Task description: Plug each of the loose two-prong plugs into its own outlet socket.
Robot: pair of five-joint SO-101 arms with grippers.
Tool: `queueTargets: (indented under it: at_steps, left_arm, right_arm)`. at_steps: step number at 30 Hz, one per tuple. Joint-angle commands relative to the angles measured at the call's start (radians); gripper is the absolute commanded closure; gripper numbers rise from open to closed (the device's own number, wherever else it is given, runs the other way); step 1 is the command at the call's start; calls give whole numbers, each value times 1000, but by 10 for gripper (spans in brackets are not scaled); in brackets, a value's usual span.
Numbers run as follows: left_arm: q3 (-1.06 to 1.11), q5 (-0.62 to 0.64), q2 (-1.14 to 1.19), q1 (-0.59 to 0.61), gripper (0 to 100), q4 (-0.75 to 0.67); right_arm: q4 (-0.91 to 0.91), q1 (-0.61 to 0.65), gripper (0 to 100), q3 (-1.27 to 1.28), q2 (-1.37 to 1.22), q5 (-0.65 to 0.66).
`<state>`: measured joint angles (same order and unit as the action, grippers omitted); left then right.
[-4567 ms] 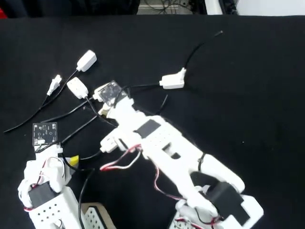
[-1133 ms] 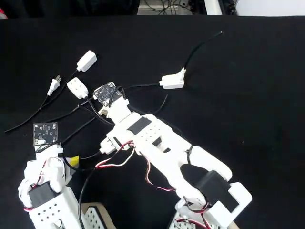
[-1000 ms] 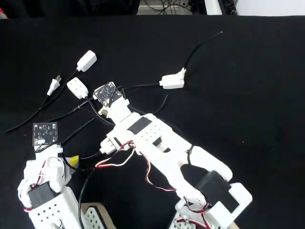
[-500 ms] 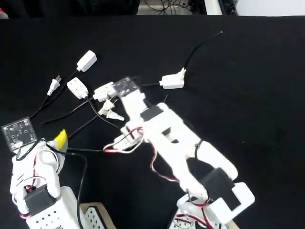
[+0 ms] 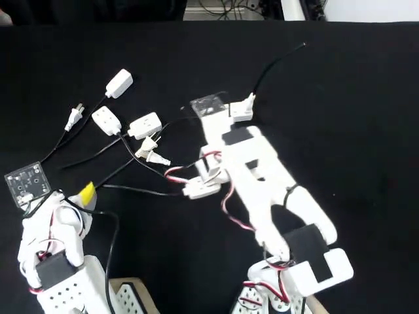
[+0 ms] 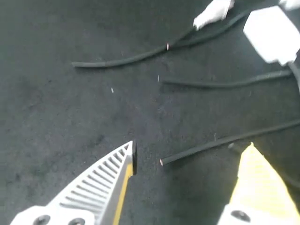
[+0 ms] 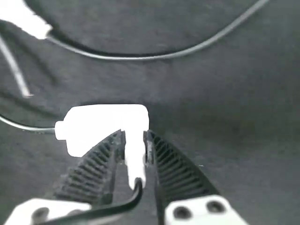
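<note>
**Right gripper (image 7: 135, 137) pinched on the white plug block (image 7: 101, 125) — the block lies crosswise just ahead of its tips.**

The block's long axis runs square across the claw's line. Its narrow stem (image 7: 135, 161) points back between the jaws, which stand nearly together and touch it on both sides. The block is plain white with rounded corners. The nearest free white socket (image 5: 145, 124) lies well apart to the claw's side, between the two arms — the left gripper (image 6: 190, 146) gapes wide, holding nothing.

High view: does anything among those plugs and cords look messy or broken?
Nothing looks broken. The black cords cross in a tangle beside the loose plugs, and some ends lie free, attached to nothing.
</note>
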<state>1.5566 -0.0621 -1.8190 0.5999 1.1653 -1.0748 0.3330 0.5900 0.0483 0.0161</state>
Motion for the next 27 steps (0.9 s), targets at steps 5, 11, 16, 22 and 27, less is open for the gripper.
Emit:
queueTargets:
  at_steps: [5, 11, 16, 22, 27]
  left_arm:
    - [27, -103, -5, 7, 657, -21]
    - [90, -203, -5, 1, 657, -26]
    - [93, -212, -5, 1, 657, -26]
    - [94, -212, -5, 1, 657, -26]
    - [94, -212, -5, 1, 657, -26]
  right_arm:
    - [-12, -193, 983, -38, 10, 69]
    - [-5, -293, 983, -97, 2, 137]
    - [5, -368, 983, -180, -10, 190]
    - [129, -422, 983, -321, -157, 193]
    - [130, -419, 983, -487, -300, 107]
